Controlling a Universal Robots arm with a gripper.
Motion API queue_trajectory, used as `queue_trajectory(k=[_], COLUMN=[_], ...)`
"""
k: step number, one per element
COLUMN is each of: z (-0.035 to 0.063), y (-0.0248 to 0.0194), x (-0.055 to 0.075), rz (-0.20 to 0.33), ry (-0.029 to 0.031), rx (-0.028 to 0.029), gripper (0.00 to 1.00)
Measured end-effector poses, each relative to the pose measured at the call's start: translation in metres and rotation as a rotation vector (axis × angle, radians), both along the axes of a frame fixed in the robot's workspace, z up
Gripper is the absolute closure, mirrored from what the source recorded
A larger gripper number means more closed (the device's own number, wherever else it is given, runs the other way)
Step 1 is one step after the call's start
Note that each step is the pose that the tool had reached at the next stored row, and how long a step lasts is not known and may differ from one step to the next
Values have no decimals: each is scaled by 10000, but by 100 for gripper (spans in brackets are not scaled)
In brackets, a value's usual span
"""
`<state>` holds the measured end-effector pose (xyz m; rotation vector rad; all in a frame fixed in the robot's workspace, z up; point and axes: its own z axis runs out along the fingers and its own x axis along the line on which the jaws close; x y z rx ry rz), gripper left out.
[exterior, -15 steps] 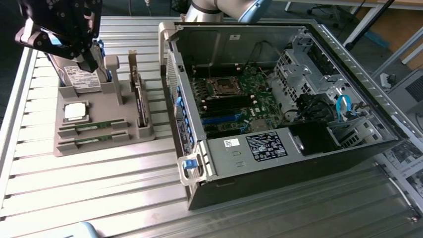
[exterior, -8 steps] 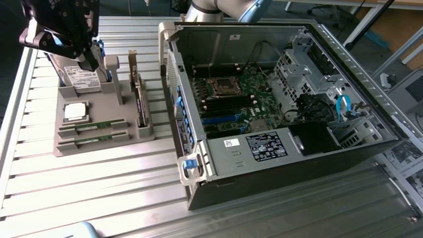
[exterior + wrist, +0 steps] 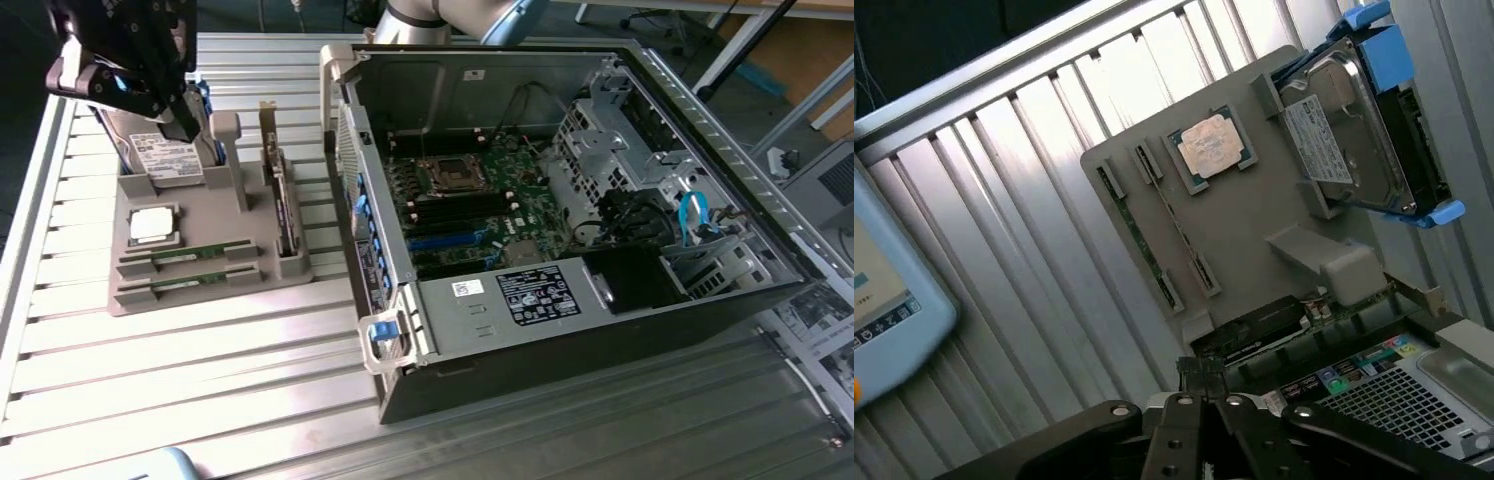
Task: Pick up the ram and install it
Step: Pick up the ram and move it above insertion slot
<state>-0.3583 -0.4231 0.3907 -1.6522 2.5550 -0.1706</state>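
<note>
Slatted table (image 3: 200, 380): ram (image 3: 187, 252) beside processor (image 3: 151, 225).

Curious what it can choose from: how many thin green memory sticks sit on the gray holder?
2. One ram stick lies in the gray holder slot next to the silver processor; the other ram stick in the slot beside it. Others may be hidden inside the computer case.

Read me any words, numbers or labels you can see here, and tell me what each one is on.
Nothing here reads clearly.
Hard drive label: printed lines, too small to read.
Black label on the computer case: white print, too small.
White sticker beside it: blurred.
Processor chip: faint marks, unreadable.
Handheld screen: blurred characters.
Ram sticks: no legible print.
</note>
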Motion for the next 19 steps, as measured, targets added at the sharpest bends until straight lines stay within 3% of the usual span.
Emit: queue_trajectory(k=[19], z=[-1], y=[0], x=[0], rz=[2173], ry=[2], rx=[-26], gripper=[90])
